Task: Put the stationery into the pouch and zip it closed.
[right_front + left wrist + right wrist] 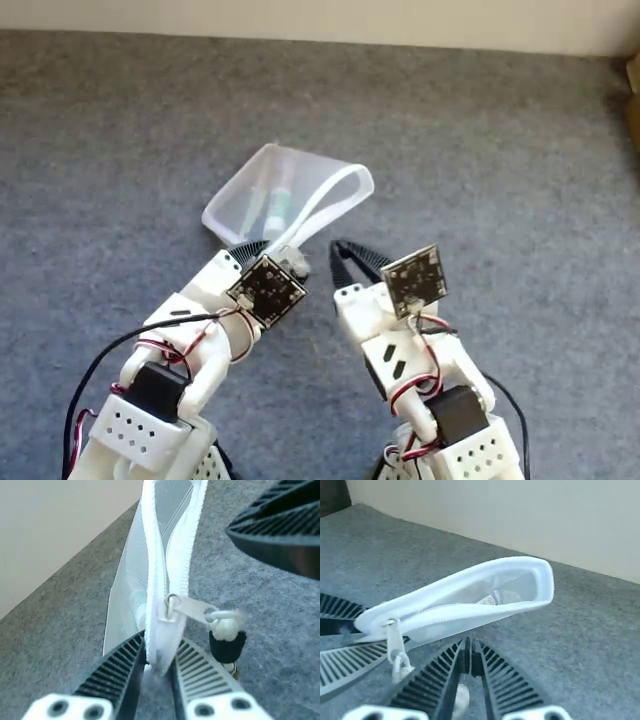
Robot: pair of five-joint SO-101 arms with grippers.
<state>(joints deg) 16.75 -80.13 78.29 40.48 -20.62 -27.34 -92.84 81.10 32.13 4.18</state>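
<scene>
The translucent pouch [262,190] is held up above the grey carpet with its white zipper band [335,195] gaping open. Inside it shows a pale stick with a green part [278,208]. My left gripper [158,662] is shut on the pouch's zipper end [159,645], right by the slider. The metal zipper pull [196,610] hangs off to the side with a small white and black bead [227,637]. My right gripper [468,652] is shut with nothing visible between its fingertips, just beside the pouch [470,597] and close to the pull [396,647].
Grey carpet [500,150] spreads all around the pouch. A pale wall [320,15] runs along the far edge. The two arms stand close together in front of the pouch, the right gripper's dark fingers [280,530] a short way from the left one.
</scene>
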